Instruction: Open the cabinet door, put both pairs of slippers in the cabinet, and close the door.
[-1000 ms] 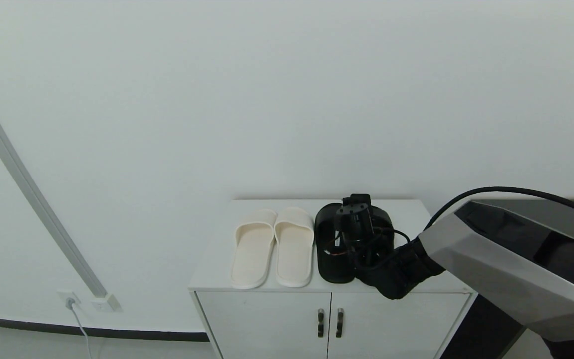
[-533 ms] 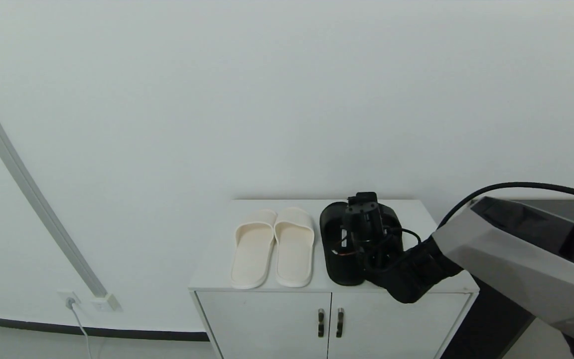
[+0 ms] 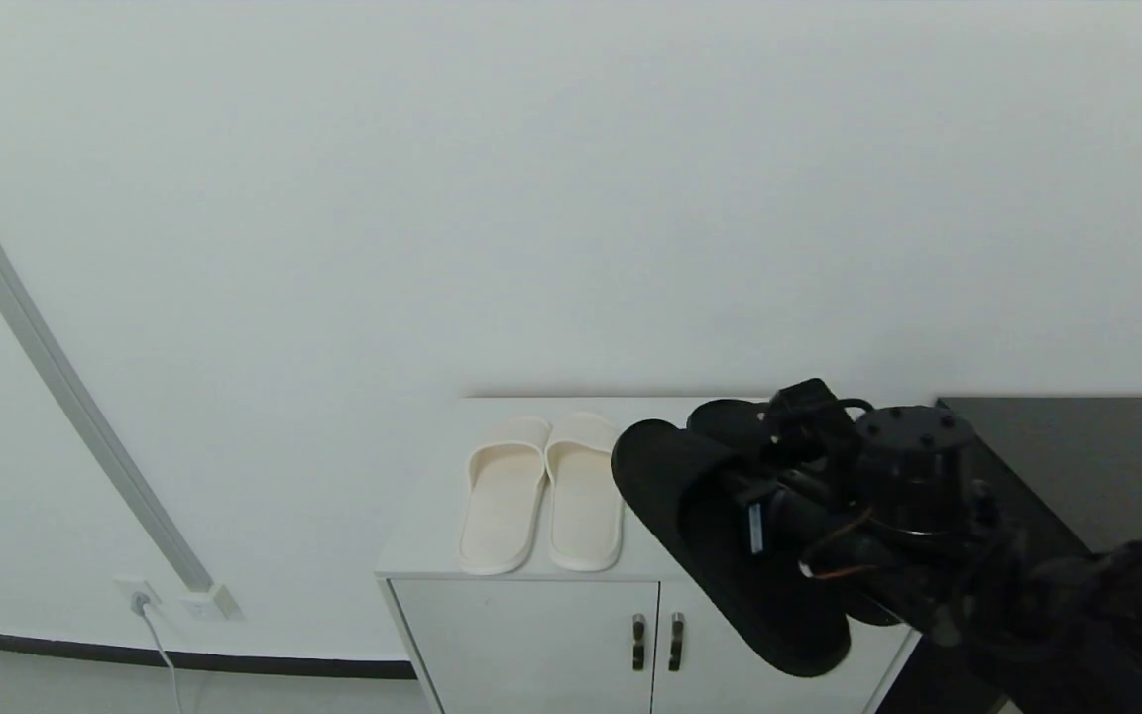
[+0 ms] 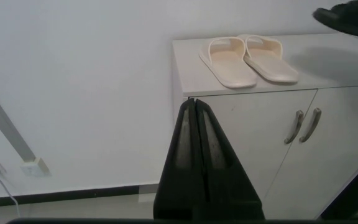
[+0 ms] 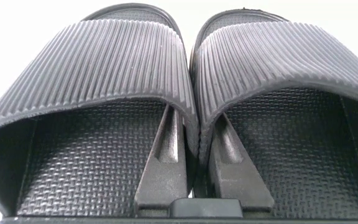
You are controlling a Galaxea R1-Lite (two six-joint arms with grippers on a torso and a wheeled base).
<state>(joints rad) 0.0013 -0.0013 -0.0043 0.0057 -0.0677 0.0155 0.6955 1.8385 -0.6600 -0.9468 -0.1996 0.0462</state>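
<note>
Head view: the right gripper (image 3: 744,491) is clamped on the black slippers (image 3: 730,565), which hang as a pair in the air before the cabinet (image 3: 521,635), long axis slanting down toward us. The white slippers (image 3: 541,491) lie on top. The doors are shut, with the handles (image 3: 657,641) below and left of the load. Left wrist view: the left gripper (image 4: 195,109) is closed and empty, and we judge it the arm free for the handles. Right wrist view: the fingers (image 5: 163,168) pinch the inner walls of both slippers together. No writing is legible.
</note>
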